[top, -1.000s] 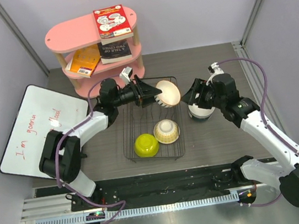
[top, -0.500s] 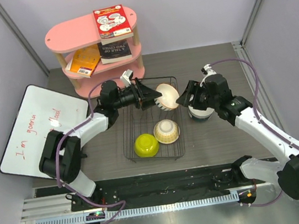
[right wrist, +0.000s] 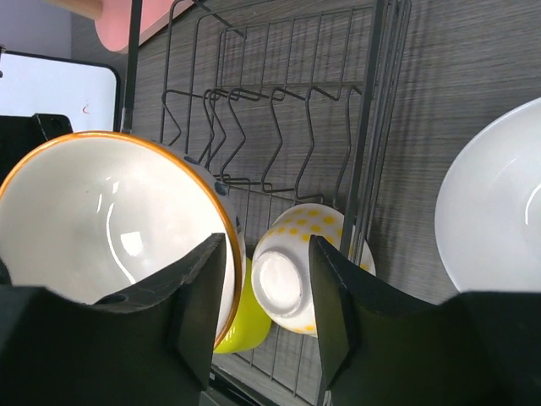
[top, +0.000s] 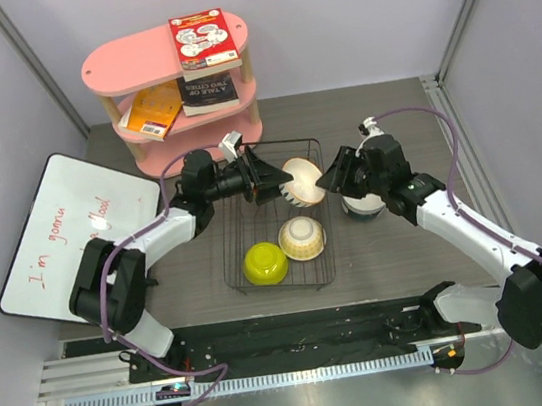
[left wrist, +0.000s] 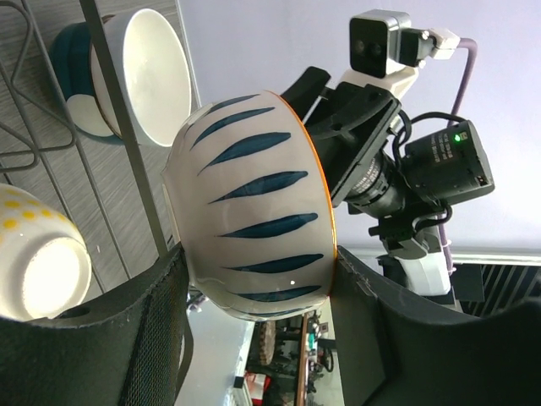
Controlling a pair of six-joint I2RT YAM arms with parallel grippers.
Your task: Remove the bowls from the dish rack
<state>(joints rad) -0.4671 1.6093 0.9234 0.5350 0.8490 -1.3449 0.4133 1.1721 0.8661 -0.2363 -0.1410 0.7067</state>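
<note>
My left gripper (top: 283, 179) is shut on a white bowl with blue stripes and an orange rim (top: 300, 181), held on its side above the black wire dish rack (top: 232, 267). Its fingers press the bowl's base and rim (left wrist: 254, 211). My right gripper (top: 327, 181) is at the bowl's mouth, jaws apart, one finger in front of the white inside (right wrist: 101, 220) with the rim just beside it. A yellow-green bowl (top: 265, 263) and a cream bowl with yellow dots (top: 302, 238) lie upside down in the rack. A teal-and-white bowl (top: 362, 205) stands on the table right of the rack.
A pink shelf (top: 172, 75) with books stands behind the rack. A whiteboard (top: 63, 232) lies at the left. The rack's upright tines (right wrist: 279, 127) rise under the held bowl. The teal bowl's white inside (right wrist: 499, 203) is close under my right wrist.
My right gripper has moved left from the teal bowl to the striped bowl's mouth and its jaws have narrowed. The left gripper has lowered the bowl slightly.
</note>
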